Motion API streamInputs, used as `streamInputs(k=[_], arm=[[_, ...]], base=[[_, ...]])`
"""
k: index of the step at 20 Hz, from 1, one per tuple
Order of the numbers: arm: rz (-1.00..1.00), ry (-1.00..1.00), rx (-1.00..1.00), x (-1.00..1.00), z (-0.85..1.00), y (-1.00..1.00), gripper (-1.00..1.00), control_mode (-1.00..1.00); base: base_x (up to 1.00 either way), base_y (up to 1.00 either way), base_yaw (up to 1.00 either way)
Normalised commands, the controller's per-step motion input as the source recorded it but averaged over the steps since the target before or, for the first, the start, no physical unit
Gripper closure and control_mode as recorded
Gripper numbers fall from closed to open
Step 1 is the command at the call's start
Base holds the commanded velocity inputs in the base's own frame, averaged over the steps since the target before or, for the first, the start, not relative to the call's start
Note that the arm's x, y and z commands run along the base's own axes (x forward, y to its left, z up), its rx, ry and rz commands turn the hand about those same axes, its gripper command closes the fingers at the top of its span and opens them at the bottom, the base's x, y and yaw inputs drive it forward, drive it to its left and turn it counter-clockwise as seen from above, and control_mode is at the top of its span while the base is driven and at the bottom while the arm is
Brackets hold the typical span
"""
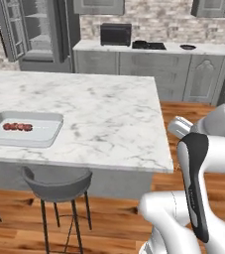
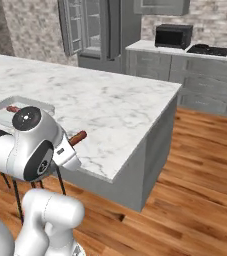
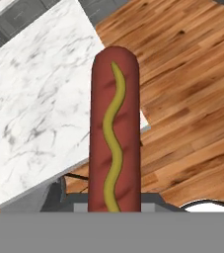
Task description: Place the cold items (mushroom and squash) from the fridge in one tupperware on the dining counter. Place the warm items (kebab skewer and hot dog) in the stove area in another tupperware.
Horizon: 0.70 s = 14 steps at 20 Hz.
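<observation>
1. The gripper (image 3: 114,210) is clamped on the hot dog (image 3: 114,128). In the hand view the sausage, with a mustard line along its length, stands straight out between the fingers. In the right base view its red end (image 2: 78,137) juts from the hand at the near edge of the dining counter (image 2: 115,105).
2. The tupperware (image 1: 49,136) lies on the dining counter, well to the left of the hand in the left base view. The kebab skewer (image 1: 18,127) already lies inside it, near its middle.
3. Judgement: the step in hand is carrying the hot dog to that same tupperware, since both are the warm items.
4. Recommended: the arm should cross above the counter top with the hot dog kept clear of the counter edge and of the tupperware rim.
5. Recommended: it should lower over the bare floor of the tupperware, to the right of the skewer, and release only once the sausage is low and inside the walls, as a round item may roll.
6. The stool (image 1: 57,183) stands below the tupperware's side of the counter and is no obstacle at counter height.
</observation>
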Motion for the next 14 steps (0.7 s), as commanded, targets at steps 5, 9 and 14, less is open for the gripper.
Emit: streamInputs(k=[5,9,14], arm=[[0.0,0.0,0.0,0.0,0.0,0.0,1.0,1.0],[0.0,0.0,0.0,0.0,0.0,0.0,1.0,1.0],[0.0,0.0,0.0,0.0,0.0,0.0,1.0,1.0]], base=[[-0.07,1.0,-0.17],[-0.11,1.0,-0.2],[-0.01,1.0,-0.19]])
